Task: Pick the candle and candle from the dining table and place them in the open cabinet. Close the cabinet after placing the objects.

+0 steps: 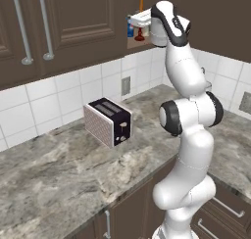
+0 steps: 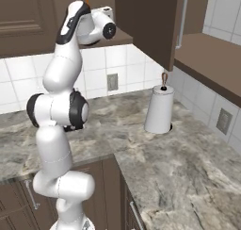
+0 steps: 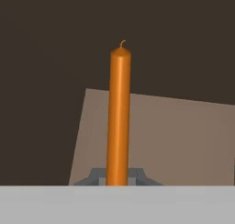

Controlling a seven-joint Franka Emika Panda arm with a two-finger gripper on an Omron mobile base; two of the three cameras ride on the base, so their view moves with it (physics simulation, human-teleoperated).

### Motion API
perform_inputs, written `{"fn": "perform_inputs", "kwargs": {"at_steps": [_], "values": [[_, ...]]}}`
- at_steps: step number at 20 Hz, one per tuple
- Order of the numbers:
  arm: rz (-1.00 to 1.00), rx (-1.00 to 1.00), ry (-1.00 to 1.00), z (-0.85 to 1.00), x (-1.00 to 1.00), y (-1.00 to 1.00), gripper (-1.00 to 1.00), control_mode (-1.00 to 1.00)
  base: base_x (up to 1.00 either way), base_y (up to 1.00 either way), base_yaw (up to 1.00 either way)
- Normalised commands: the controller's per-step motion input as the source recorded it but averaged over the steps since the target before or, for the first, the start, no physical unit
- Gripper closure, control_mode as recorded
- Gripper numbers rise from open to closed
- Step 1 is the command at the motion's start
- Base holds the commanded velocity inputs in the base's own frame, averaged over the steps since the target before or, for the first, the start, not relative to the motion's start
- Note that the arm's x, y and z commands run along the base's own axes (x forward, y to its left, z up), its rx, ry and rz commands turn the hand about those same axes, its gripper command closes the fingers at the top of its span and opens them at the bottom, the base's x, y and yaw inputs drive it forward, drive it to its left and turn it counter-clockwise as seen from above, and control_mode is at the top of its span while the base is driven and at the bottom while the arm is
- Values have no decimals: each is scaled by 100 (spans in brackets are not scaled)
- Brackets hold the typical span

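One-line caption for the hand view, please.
Claw shut on the upright orange taper candle, held inside the dark open cabinet.

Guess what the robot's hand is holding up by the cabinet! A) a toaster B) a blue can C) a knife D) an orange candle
D: the gripper is shut on the tall orange candle, which stands upright between its fingertips.

Base views flank the arm (image 1: pixel 188 130); hand view faces cabinet (image 3: pixel 55 39) closely.
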Motion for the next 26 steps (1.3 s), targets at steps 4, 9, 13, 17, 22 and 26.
{"fn": "perform_inputs", "kwargs": {"at_steps": [4,9,13,17,22,26], "values": [[0,0,0,-41,38,6,100,-100,0,0,0],[0,0,0,-28,24,0,100,-100,0,0,0],[0,0,0,0,2,0,100,-100,0,0,0],[-17,-5,1,49,18,46,100,-100,0,0,0],[-7,-10,11,19,20,28,100,-100,0,0,0],[0,0,0,0,0,0,100,-100,0,0,0]]}}
